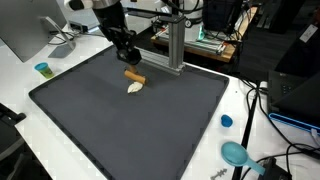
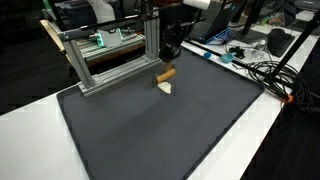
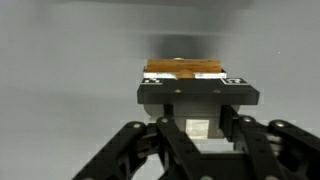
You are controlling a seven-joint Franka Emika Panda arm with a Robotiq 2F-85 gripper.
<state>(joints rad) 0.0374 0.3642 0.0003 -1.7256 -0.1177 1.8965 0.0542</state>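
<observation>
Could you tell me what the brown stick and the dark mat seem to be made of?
Short brown stick: likely wood, going by its matte tan surface. Large dark grey mat: probably rubber or foam; flat, dull, no glare.

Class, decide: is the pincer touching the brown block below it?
No. In both exterior views the pincer has the brown block below its tips; the wrist view shows it beyond the jaws, on the end of a black holder that they grip.
</observation>
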